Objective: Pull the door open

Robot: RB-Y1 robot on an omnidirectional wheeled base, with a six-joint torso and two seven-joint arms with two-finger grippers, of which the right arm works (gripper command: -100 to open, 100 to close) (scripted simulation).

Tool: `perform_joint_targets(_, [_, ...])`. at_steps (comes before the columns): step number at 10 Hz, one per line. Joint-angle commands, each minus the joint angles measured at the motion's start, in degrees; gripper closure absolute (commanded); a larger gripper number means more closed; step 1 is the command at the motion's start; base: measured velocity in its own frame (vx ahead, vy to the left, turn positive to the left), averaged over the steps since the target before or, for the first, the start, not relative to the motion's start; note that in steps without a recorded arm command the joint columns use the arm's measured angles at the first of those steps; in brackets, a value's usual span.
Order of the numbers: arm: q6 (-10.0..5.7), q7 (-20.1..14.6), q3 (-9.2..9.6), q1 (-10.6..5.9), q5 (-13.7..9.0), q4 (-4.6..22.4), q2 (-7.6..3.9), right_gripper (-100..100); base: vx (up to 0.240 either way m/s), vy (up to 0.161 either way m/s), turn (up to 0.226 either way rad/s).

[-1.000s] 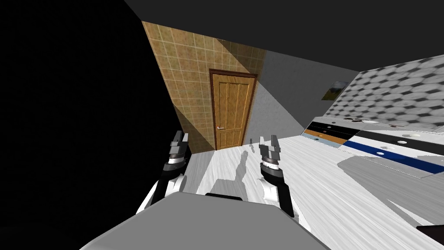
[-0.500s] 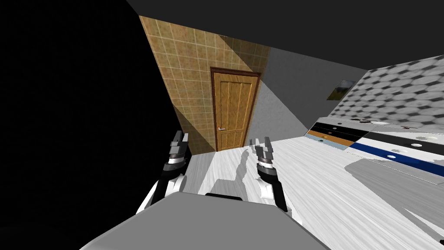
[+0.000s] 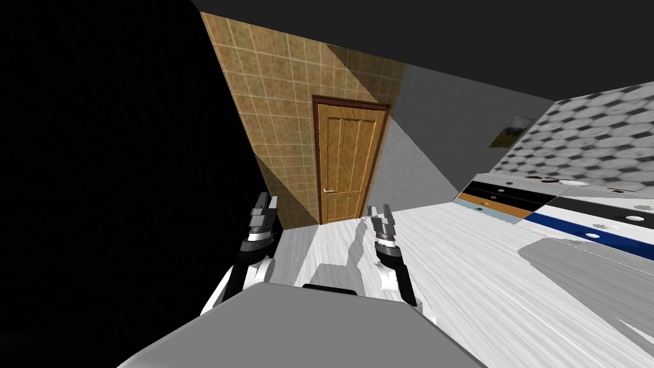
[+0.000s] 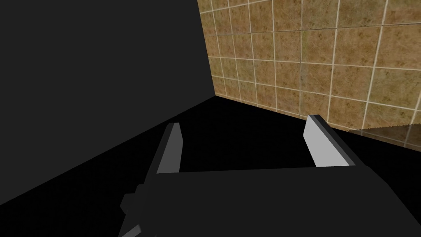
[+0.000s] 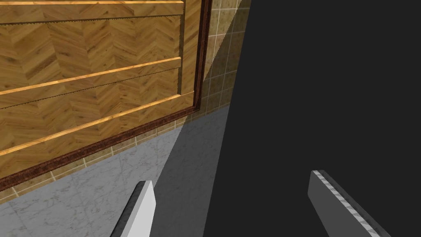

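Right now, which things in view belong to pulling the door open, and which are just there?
Job: wooden door, shut; its handle; right gripper, open, facing the door; left gripper, open.
Just there: wall picture; coloured drawer fronts; tiled wall.

Bare floor (image 3: 447,255) running from the right gripper (image 3: 378,209) up to the shut door (image 3: 345,167), with tiled wall (image 3: 281,147) and black area (image 3: 96,191) close beside the left gripper (image 3: 264,200) and cabinets (image 3: 504,201) well off right.
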Motion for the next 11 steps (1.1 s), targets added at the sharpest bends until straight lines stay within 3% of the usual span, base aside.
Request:
perform_joint_targets(1, [-0.44,-0.6,0.44,-0.90,-0.2,2.4,-0.52,-100,0.076,0.040,0.022])
perform_joint_targets(10, [-3.46,-4.2,3.43,-5.98,-1.0,17.6,-3.63,-100,0.103,0.064,0.021])
perform_joint_targets(11, [-3.46,-4.2,3.43,-5.98,-1.0,17.6,-3.63,-100,0.073,0.038,0.004])
